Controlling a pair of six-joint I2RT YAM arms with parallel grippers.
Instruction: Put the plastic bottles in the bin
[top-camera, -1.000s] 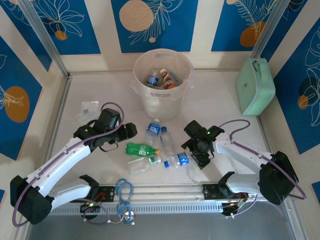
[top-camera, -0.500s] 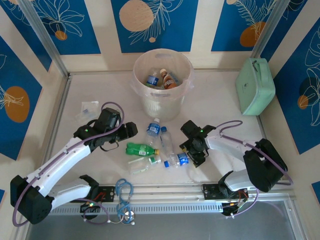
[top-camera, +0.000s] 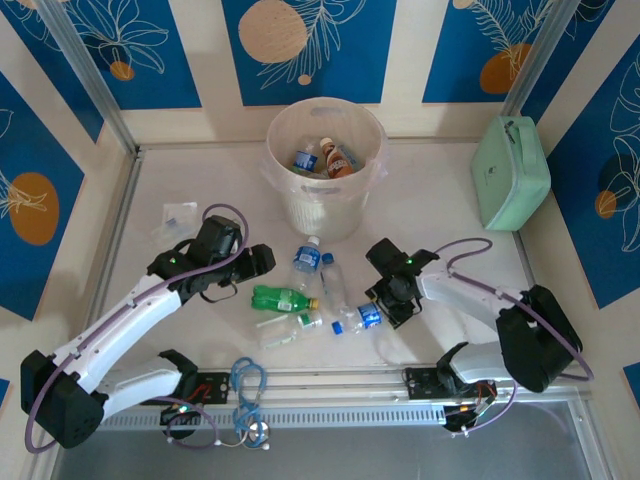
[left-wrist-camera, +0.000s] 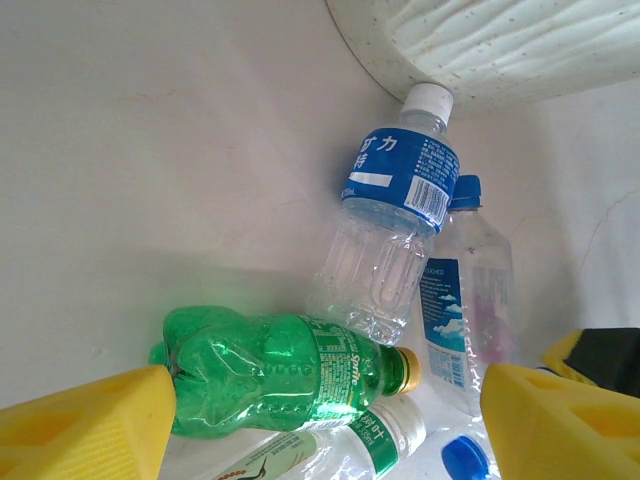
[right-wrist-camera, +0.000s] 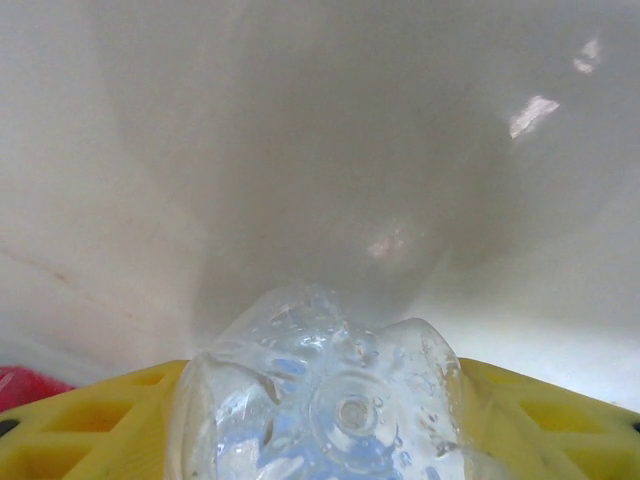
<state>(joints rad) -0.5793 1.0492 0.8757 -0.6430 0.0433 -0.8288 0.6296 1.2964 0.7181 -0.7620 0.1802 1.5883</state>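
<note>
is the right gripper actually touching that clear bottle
Touching. In the right wrist view the base of the clear bottle fills the space between the yellow fingers of the right gripper, pressed against both, no gap showing.

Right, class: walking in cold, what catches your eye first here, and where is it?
The big translucent bin stands at the back of the table, with a few bottles already inside. In front of it, loose bottles lie huddled between the two arms, a bright green bottle standing out. At the huddle's right edge, the right gripper has a clear bottle between its yellow fingers.
</note>
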